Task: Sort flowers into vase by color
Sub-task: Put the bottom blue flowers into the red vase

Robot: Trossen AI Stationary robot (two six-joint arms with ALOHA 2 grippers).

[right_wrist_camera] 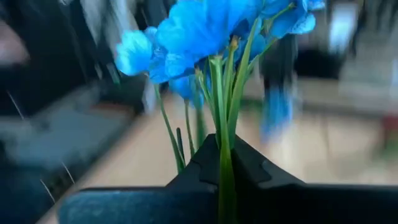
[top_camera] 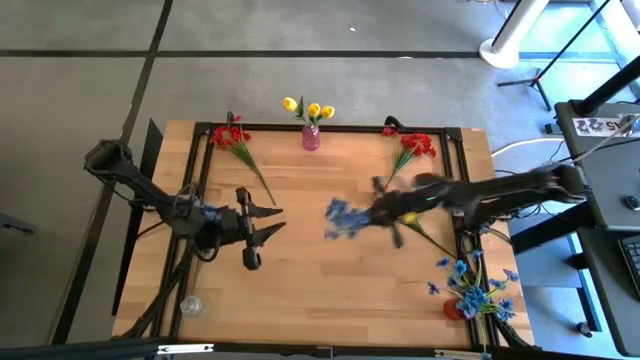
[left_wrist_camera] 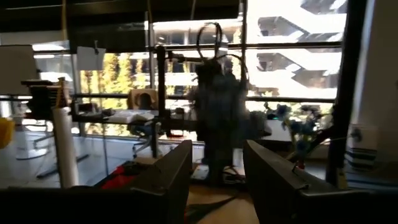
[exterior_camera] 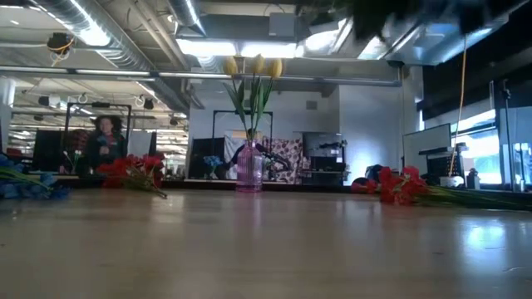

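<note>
A blue flower (right_wrist_camera: 205, 37) is clamped by its stems in the right tool (right_wrist_camera: 225, 163), held above mid-counter (top_camera: 300, 290). The left tool (top_camera: 262, 232) is seen part-open and empty. A carry to the vase of blue flowers (top_camera: 470, 285) likely follows.

Pink vase (exterior_camera: 249, 172) sits mid-surface (exterior_camera: 266, 249) at the far edge with yellow tulips (exterior_camera: 253, 66) standing upright in it. Red flowers (exterior_camera: 133, 173) lie left of it, more red ones (exterior_camera: 399, 186) right, and blue flowers (exterior_camera: 25, 184) at the far left edge.
</note>
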